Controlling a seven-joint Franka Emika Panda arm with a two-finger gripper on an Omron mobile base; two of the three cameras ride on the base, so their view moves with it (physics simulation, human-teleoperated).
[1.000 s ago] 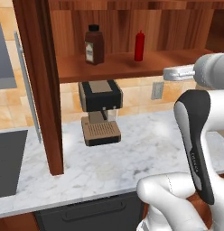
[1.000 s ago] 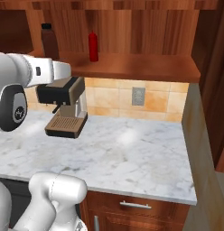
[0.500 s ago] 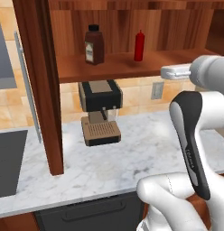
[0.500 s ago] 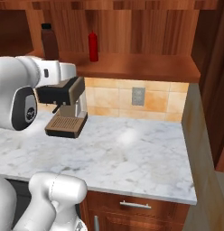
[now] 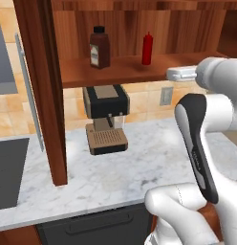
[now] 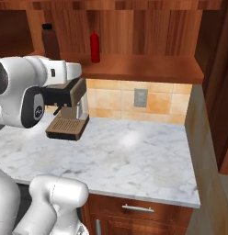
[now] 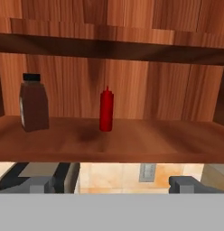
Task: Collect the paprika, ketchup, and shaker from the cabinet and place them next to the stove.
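The arm has swung a little more toward the shelf. The gripper is wide open, holding nothing. The red ketchup stands straight ahead of it, the brown paprika off to its left.

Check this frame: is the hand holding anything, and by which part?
Nothing is held. The hand is open and empty, facing the cabinet shelf, short of the paprika and the ketchup standing on it.
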